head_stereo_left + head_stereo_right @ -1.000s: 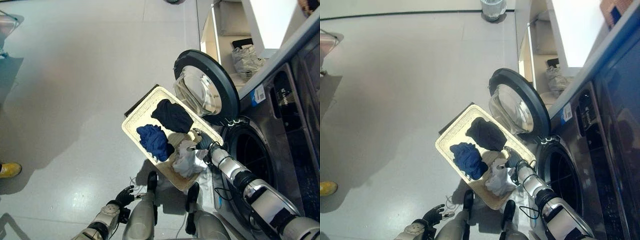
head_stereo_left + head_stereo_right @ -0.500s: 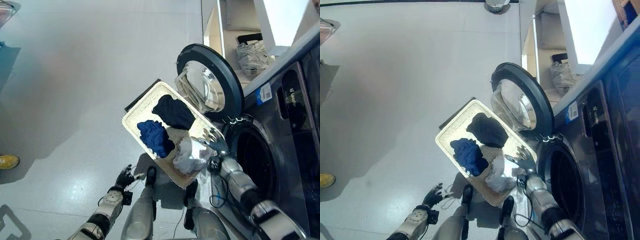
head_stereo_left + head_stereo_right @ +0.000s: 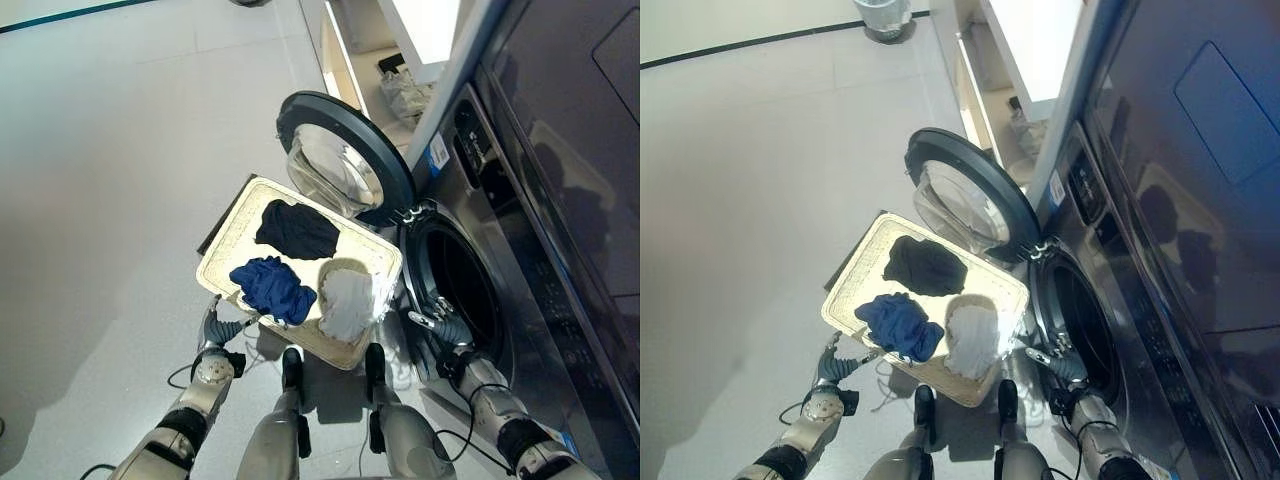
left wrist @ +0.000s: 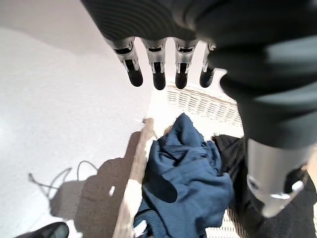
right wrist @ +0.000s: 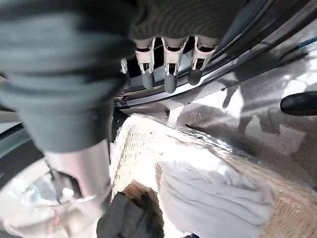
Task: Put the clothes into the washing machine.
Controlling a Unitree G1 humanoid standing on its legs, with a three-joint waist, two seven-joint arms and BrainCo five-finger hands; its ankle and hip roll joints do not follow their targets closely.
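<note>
A pale grey glossy floor carries a cream woven rectangular laundry basket, near the robot, left of the dark front-loading washing machine. At the far edge stands a small grey round bin.

Black, blue, white clothes; cream basket; dark grey washing machine.

Left hand open, fingers straight, above basket rim; blue garment inside, black garment beside it.
</note>
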